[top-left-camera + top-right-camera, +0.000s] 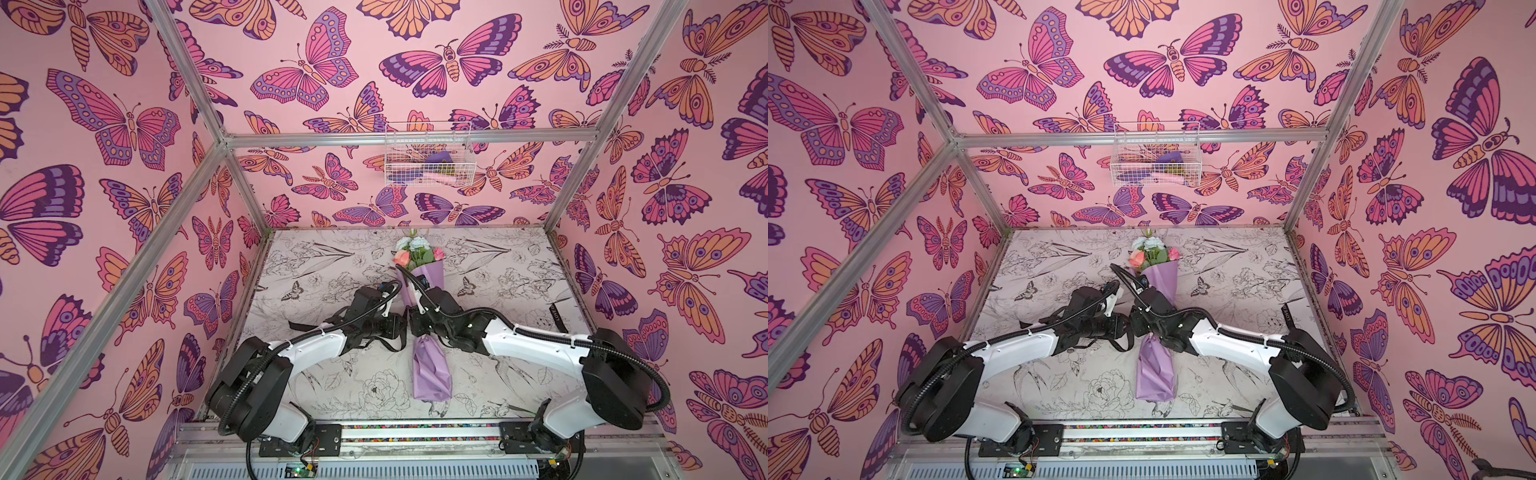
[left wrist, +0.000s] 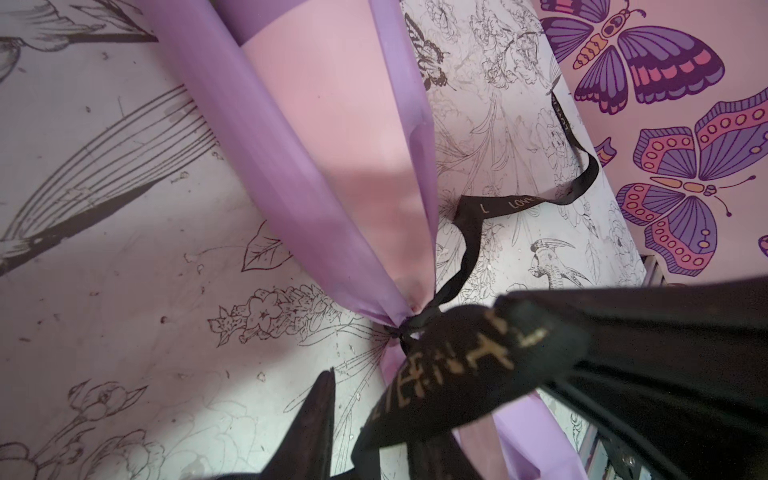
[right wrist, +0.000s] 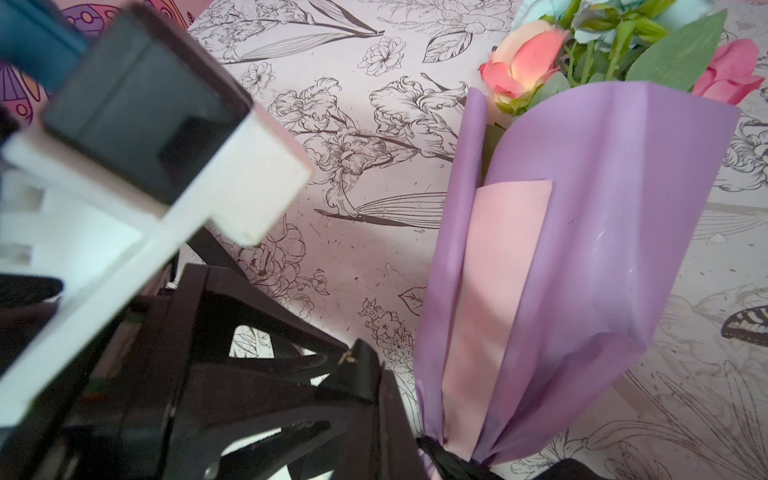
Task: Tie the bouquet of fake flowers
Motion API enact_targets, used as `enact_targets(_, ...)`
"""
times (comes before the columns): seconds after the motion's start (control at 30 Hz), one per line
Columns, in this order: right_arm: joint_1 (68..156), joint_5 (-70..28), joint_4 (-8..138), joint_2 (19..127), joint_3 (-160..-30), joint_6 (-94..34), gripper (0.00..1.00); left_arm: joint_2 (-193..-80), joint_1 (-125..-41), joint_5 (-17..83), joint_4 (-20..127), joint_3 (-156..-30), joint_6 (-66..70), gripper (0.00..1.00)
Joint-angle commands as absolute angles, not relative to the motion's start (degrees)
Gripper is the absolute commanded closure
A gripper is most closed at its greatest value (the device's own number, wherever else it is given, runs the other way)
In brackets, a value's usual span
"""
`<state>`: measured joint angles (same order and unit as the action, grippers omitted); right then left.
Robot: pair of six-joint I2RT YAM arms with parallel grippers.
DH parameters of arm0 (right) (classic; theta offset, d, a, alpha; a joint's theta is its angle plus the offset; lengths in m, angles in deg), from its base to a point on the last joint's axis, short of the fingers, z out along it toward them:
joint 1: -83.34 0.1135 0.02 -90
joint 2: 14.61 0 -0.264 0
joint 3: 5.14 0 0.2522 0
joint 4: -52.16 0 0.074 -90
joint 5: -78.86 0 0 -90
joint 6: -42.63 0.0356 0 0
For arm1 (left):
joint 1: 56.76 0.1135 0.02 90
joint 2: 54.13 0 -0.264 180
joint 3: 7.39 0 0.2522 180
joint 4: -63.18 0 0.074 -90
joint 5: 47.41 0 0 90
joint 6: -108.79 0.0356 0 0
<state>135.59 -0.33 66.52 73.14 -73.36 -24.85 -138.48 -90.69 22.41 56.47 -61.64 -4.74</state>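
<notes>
both the left gripper [image 1: 397, 326] and right gripper [image 1: 415, 323] sit at the pinched waist of the bouquet of fake flowers [image 1: 419, 266], which lies on the table [image 1: 332, 374], blooms toward the back. the right is clenched, the left i cannot tell. a sideways tug on the ribbon [image 2: 457, 365] may loosen the knot [image 2: 405, 328].

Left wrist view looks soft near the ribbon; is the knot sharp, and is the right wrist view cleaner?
Left wrist view: the knot is fairly sharp, the lettered black ribbon nearest the lens is blurred, and a soft shadow crosses the wrapping paper. Right wrist view: the paper is sharp, the left arm's camera housing is out of focus, the coral bloom is well exposed.
</notes>
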Motion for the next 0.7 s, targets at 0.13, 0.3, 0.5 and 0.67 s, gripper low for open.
enact_targets(0.13,135.3,-0.3,65.9,72.1,-72.5,-23.9,1.00,-138.7,-90.9,23.1,59.8,-63.6,-5.9,0.67)
enact_targets(0.3,135.4,-0.4,66.3,72.0,-72.5,-23.4,1.00,-138.8,-91.0,23.6,60.3,-63.8,-6.2,0.84)
enact_targets(0.5,135.1,-1.5,72.7,68.9,-72.6,-21.5,0.78,-139.3,-91.2,23.5,60.9,-64.1,-5.6,1.00)
enact_targets(0.67,134.0,-1.6,82.8,59.8,-69.8,-17.3,0.55,-138.7,-91.4,22.9,60.9,-64.0,-4.4,1.00)
